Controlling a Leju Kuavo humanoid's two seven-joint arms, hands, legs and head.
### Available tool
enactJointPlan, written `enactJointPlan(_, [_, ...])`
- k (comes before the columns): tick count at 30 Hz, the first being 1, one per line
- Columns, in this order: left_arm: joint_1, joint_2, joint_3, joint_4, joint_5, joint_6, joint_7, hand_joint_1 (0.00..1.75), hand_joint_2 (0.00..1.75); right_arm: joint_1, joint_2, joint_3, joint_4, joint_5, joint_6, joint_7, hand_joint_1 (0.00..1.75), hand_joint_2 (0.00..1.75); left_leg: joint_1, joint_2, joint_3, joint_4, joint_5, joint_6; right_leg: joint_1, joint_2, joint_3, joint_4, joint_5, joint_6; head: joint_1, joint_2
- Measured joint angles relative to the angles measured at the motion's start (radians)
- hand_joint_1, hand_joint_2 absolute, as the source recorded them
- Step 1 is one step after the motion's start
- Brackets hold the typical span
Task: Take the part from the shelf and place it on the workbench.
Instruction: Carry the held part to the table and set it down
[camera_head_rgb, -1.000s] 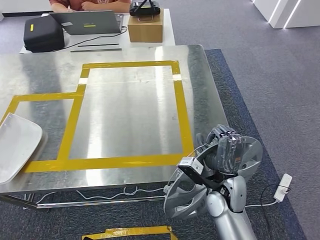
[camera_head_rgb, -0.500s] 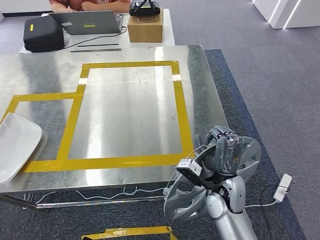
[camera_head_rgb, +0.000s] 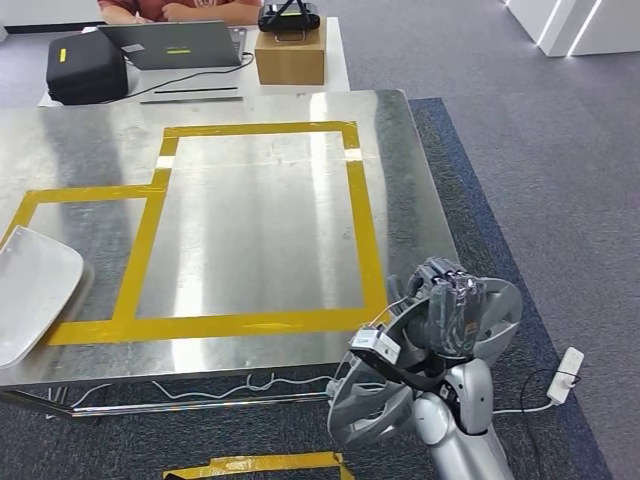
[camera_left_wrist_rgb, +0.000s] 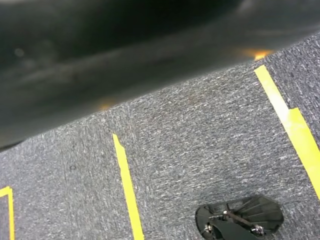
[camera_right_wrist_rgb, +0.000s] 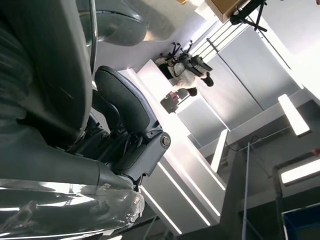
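Right hand (camera_head_rgb: 451, 308): fingers clamped around grey part (camera_head_rgb: 381, 395), partly hiding it, beside workbench (camera_head_rgb: 256, 210). Left hand: finger state indeterminable. Wrist view adds the right fingers' plastic wrap.

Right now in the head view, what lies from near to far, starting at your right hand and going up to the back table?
Right hand holding the grey part → metal workbench with its yellow tape frame → cardboard box on the white table.
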Motion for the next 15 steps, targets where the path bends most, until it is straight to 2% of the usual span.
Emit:
enactJointPlan(2, [0.0,-0.001,0.008,0.0,0.0,0.0,0.002,0.0,0.0,0.037,0.013,-0.025,-0.041,0.074,0.0,0.016,1.75,1.75,0.0,-0.001,0.0,0.0,0.0,0.0,0.0,-0.001,0.0,0.0,-0.001,0.0,0.0,0.0])
enactJointPlan(4, [0.002,-0.002,0.017,0.0,0.001,0.003,0.007,0.0,0.0,0.096,0.034,-0.078,-0.099,0.088,-0.001,-0.027,1.75,1.75,0.0,-0.002,0.0,0.0,-0.001,0.0,0.0,-0.003,0.0,0.0,-0.002,0.0,0.0,0.0])
enactJointPlan(7, [0.005,-0.004,0.034,0.0,0.004,0.011,0.013,0.0,0.0,0.19,0.081,-0.219,-0.182,-0.035,-0.001,-0.19,1.75,1.75,0.0,-0.002,0.0,0.0,-0.002,0.001,0.0,-0.004,0.001,0.0,-0.004,0.0,0.0,0.0])
enactJointPlan(9, [0.005,-0.005,0.047,0.0,0.009,0.016,0.012,0.0,0.0,0.249,0.107,-0.319,-0.238,-0.118,-0.001,-0.248,1.75,1.75,0.0,-0.003,0.0,0.0,-0.003,0.002,-0.001,-0.005,0.002,0.0,-0.005,0.0,0.0,0.0])
enactJointPlan(12, [0.005,-0.006,0.064,0.0,0.013,0.022,-0.001,0.0,0.0,0.323,0.129,-0.425,-0.323,-0.182,-0.001,-0.254,1.75,1.75,-0.001,-0.002,0.0,0.0,-0.004,0.002,-0.002,-0.004,0.002,-0.001,-0.005,0.001,0.0,0.0])
enactJointPlan(15, [0.004,-0.008,0.079,0.0,0.014,0.025,-0.019,0.0,0.0,0.379,0.144,-0.49,-0.394,-0.216,-0.001,-0.229,1.75,1.75,-0.002,-0.002,0.0,0.0,-0.004,0.003,-0.002,-0.005,0.002,-0.001,-0.005,0.001,0.0,0.0])
